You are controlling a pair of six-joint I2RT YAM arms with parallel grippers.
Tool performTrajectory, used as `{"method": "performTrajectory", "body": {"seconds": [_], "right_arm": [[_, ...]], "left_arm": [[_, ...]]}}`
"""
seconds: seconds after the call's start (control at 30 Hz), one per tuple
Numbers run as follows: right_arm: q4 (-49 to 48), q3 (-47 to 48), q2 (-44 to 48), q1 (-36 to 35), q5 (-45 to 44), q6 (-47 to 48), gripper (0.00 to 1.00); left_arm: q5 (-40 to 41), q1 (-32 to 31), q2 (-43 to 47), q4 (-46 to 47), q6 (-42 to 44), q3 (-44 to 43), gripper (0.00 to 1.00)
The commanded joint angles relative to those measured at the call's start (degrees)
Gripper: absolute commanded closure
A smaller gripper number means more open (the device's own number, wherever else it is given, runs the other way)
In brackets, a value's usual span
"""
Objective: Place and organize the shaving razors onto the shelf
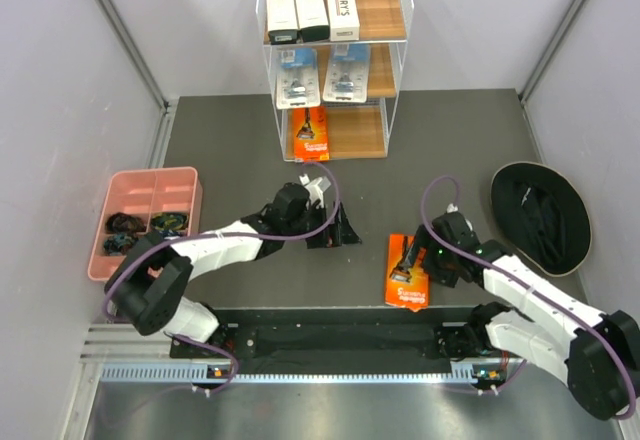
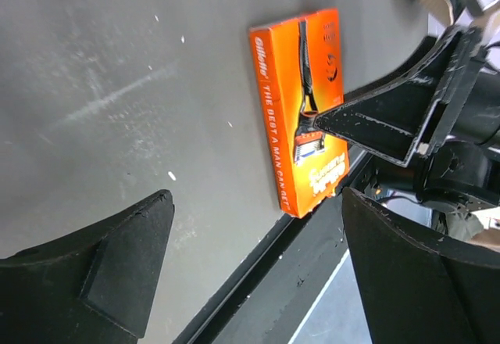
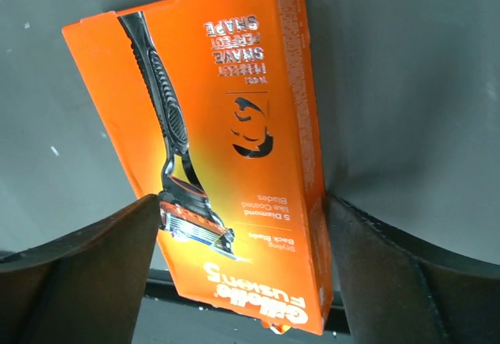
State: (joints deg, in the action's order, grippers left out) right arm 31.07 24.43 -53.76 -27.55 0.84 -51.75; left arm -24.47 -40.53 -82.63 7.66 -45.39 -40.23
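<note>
Right tool [image 3: 242, 211] sits low over the flat orange card razor pack [image 3: 226, 125], jaws wide apart and one finger over its face. Whether the pads touch the card cannot be told. The pack lies flat, not lifted. Left tool [image 1: 335, 230] hangs open and empty above the dark surface [image 1: 230, 130], near that pack and to its left. The pack rests close to the front edge of the surface, well apart from the tall white wire-frame shelf with three light-brown wooden tiers [image 1: 385, 10] at the far side. Shelf count: three long white boxes [image 1: 311, 8] side by side on the top tier, one marked HARRY'S; two blue-clear blister packs [image 1: 297, 78] side by side on the middle tier; one matching orange card [image 1: 310, 135] at the left of the bottom tier, bare wood to its right. Judgement: six of seven packs placed, sorted by kind, so the task is nearly complete. Remaining: grip the last orange pack, carry it across, and set it beside its twin on the bottom tier. Pink compartment tray [image 1: 150, 173] at left plays no part.
</note>
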Motion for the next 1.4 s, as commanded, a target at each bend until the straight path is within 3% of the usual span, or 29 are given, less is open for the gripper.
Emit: {"method": "performTrajectory", "body": {"seconds": [0.0,0.23,0.53,0.87,1.03,1.37], "right_arm": [[-4.52,-1.83,-1.79,0.57,3.54,3.49,0.17],[-9.71,-3.77,-2.67,-0.66,7.86,3.14,0.22],[-13.31,-2.80,-7.23,-9.27,6.89,0.33,0.23],[-17.53,-1.40,-10.58,-17.71,5.93,-4.59,0.27],[-16.75,0.27,-9.70,-20.26,6.72,-5.73,0.27],[-12.35,3.08,-5.22,-27.20,9.00,-9.42,0.28]], "left_arm": [[-1.02,-1.65,-2.36,5.86,-1.98,-0.20,0.08],[-0.67,-4.46,-7.01,9.64,-4.18,-0.56,0.10],[-0.58,-6.75,-10.88,12.64,-6.29,-0.20,0.12],[-1.55,-13.25,-13.96,14.05,-7.08,0.59,0.32],[1.34,-16.41,-9.58,15.02,-9.72,2.17,0.34],[6.88,-21.60,0.80,8.17,-11.48,2.43,0.34]]}}
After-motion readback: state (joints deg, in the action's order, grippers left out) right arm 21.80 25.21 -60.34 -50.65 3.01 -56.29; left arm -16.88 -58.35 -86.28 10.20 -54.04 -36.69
